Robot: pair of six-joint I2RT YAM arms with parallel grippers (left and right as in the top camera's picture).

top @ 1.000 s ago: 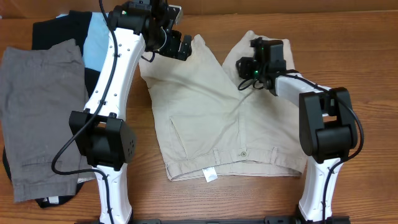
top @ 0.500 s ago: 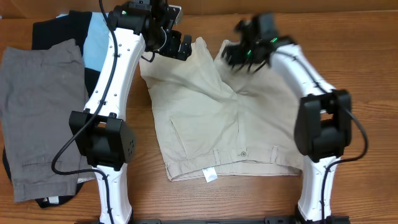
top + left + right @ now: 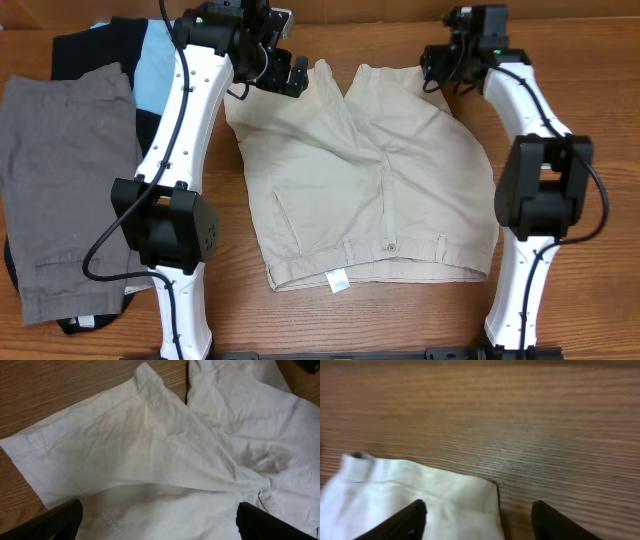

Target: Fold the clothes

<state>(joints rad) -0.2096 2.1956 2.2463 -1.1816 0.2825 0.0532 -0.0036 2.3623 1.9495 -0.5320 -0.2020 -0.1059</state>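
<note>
The pale beige shorts (image 3: pixel 360 175) lie spread flat on the wooden table, waistband with button and white label toward the front edge, both legs pointing to the back. My left gripper (image 3: pixel 285 75) is open above the hem of the left leg (image 3: pixel 150 455), holding nothing. My right gripper (image 3: pixel 440 72) is open above the far corner of the right leg's hem (image 3: pixel 445 497), with bare wood beside it.
Grey shorts (image 3: pixel 65 180) lie at the left over a black and light-blue garment (image 3: pixel 150 65). The table's back edge runs just behind both grippers.
My right gripper has swung from over the right leg, across the middle, to the far right corner of the hem. The right leg now lies spread flatter. The left arm has not moved.
</note>
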